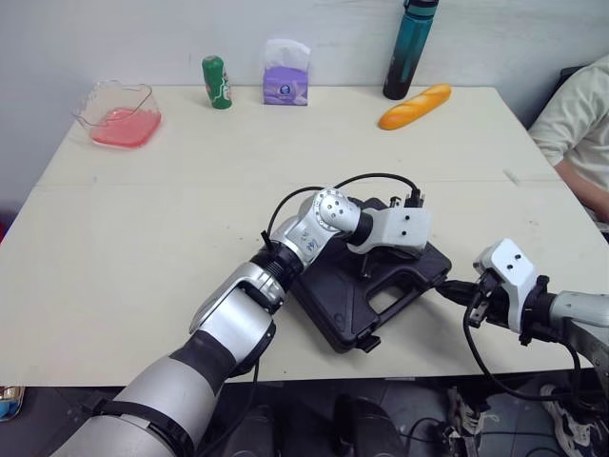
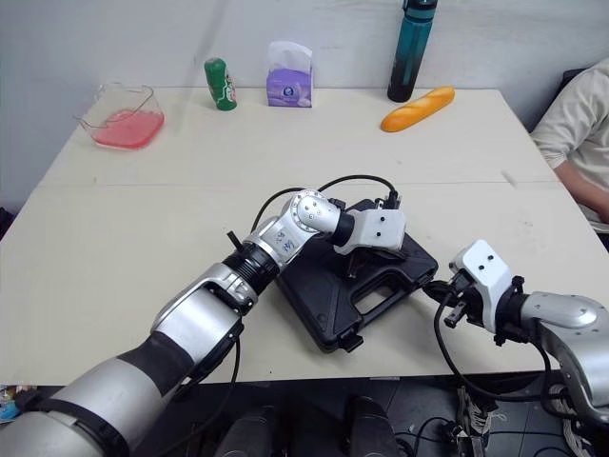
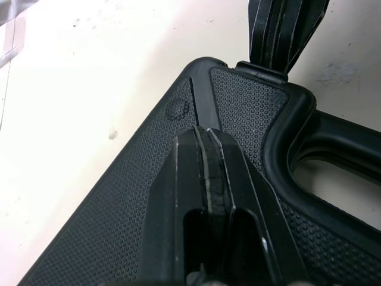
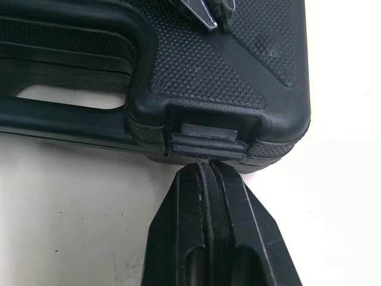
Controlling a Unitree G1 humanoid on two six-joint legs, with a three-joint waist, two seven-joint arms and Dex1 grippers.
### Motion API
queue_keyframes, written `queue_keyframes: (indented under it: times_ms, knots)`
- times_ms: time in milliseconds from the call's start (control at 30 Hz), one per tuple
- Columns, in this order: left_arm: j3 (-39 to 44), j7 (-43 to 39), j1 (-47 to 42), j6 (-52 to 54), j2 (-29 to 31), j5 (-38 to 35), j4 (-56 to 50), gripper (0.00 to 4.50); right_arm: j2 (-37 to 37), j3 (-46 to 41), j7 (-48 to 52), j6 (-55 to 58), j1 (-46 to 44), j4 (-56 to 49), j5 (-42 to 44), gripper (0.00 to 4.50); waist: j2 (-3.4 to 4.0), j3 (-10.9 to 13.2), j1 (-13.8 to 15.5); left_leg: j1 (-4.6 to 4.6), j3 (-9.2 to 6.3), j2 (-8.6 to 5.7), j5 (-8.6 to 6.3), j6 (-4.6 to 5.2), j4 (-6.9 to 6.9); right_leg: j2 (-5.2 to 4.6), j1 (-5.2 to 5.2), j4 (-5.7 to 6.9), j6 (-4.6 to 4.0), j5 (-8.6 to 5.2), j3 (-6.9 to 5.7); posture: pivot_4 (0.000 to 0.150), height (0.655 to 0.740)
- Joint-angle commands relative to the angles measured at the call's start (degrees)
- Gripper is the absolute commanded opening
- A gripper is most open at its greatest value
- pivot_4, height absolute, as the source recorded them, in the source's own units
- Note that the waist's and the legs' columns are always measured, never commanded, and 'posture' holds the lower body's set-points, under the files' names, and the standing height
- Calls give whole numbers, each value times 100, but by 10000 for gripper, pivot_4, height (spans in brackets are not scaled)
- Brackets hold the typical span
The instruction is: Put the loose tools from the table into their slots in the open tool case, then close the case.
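The black tool case lies shut near the table's front edge, its handle facing my right side. My left gripper is shut and its tip rests on the textured lid close to the handle. My right gripper is also shut, with its tip at a corner latch of the case. The left wrist view has that right gripper just beyond the same latch. No loose tools are visible on the table.
Along the table's far edge stand a pink-filled clear container, a green bottle, a purple tissue pack, a teal bottle and a bread loaf. A person's arm is at the right.
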Motion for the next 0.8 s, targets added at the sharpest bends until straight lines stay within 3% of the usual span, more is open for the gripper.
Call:
queue_keyframes:
  times_ms: [33, 800]
  knots:
    - [-539, -186, 395, 97, -126, 520, 422, 0, 64, -249, -47, -1, -465, -259, 332, 456, 0, 0, -3, 0, 0, 0, 0, 0, 0, 0, 0, 0, 0, 0, 0, 1500, 7314]
    - [-568, -148, 474, 30, -198, 638, 422, 0, 174, -335, -162, 549, -1008, -519, 623, 456, 6, -3, -4, 2, 2, 1, -1, -3, -7, -1, -2, -1, -2, -1, 7, 1500, 7314]
